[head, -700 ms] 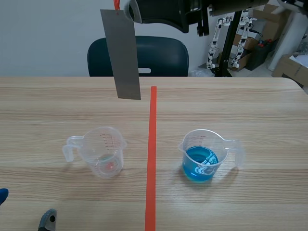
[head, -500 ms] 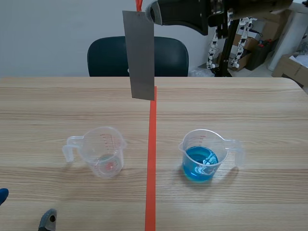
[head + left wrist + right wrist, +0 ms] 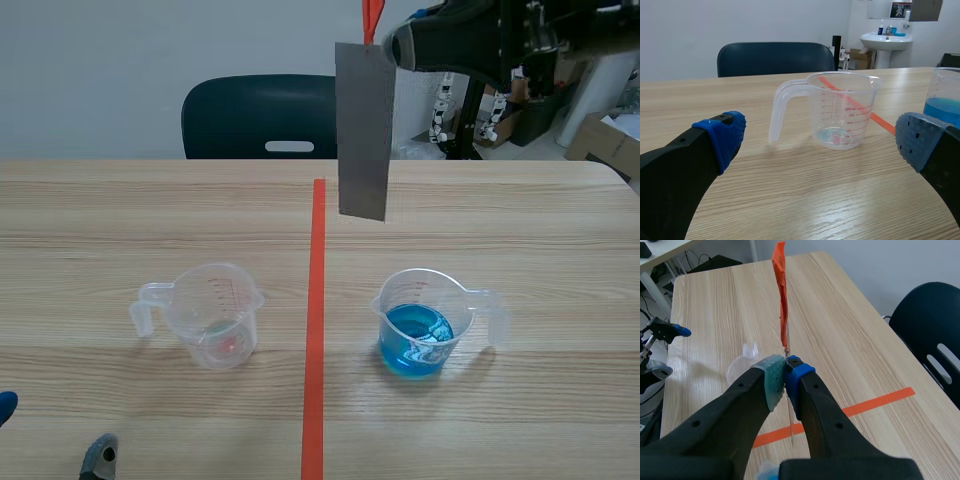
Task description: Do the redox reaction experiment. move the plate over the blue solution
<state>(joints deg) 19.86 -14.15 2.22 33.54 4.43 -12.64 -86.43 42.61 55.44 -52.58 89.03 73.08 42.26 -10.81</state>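
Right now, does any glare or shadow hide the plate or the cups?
Scene view: plate evenly lit, no glare; white glints on the blue solution. Left wrist view: light sheen on the table, markings on the empty cup readable. Right wrist view: plate edge-on in the right gripper, hardly visible.

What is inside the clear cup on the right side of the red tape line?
The cup holds blue liquid in its lower part. The grey plate, shut in the right gripper, hangs above the table, not in the cup. The liquid hides the cup's bottom.
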